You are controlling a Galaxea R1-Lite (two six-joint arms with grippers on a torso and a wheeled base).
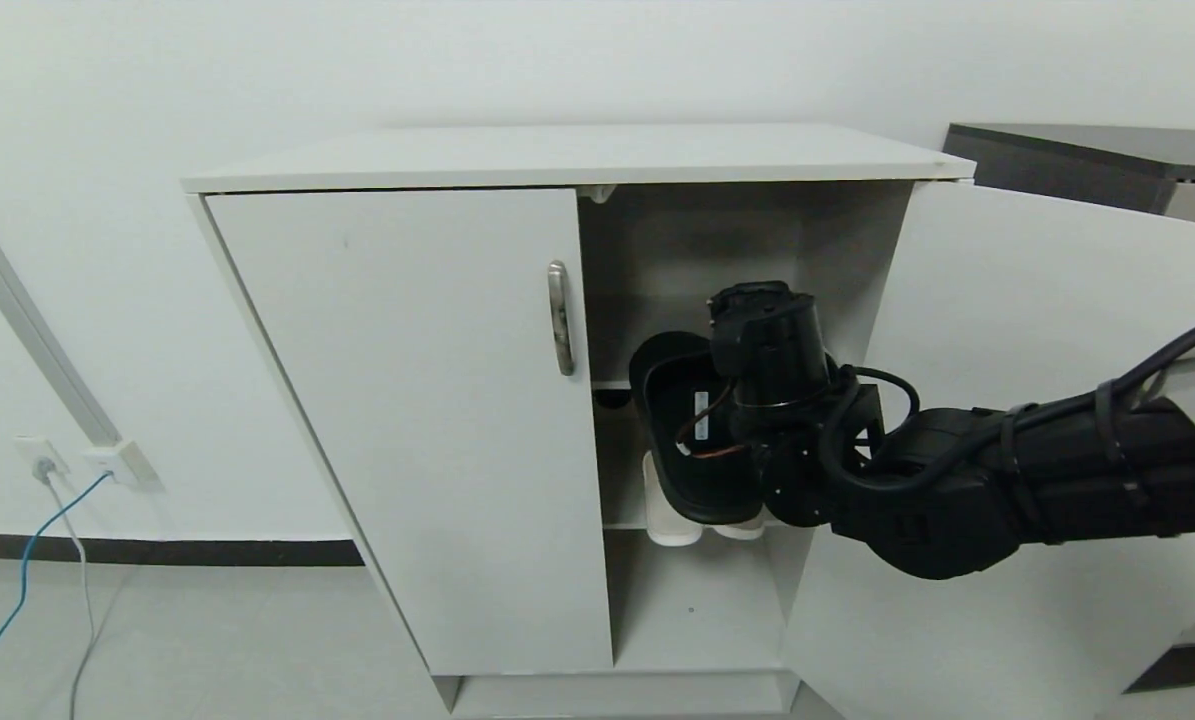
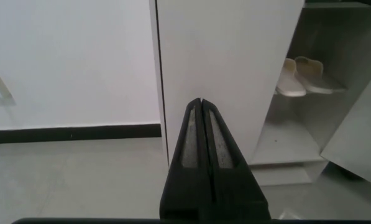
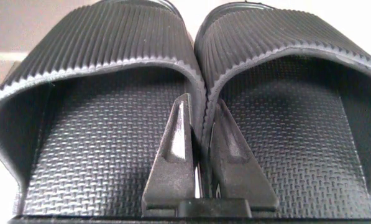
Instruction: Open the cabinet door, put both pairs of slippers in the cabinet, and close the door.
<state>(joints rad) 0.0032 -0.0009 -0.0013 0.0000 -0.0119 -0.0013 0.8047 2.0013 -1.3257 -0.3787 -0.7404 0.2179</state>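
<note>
White slippers (image 1: 673,528) largely behind black slippers (image 1: 702,490)

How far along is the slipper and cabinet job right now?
Done: the white cabinet's right door stands open, and the pale white slippers sit inside. In hand: the right end effector grips the black ribbed rubber slippers at the opening. Left: set them inside, then close the door.
</note>
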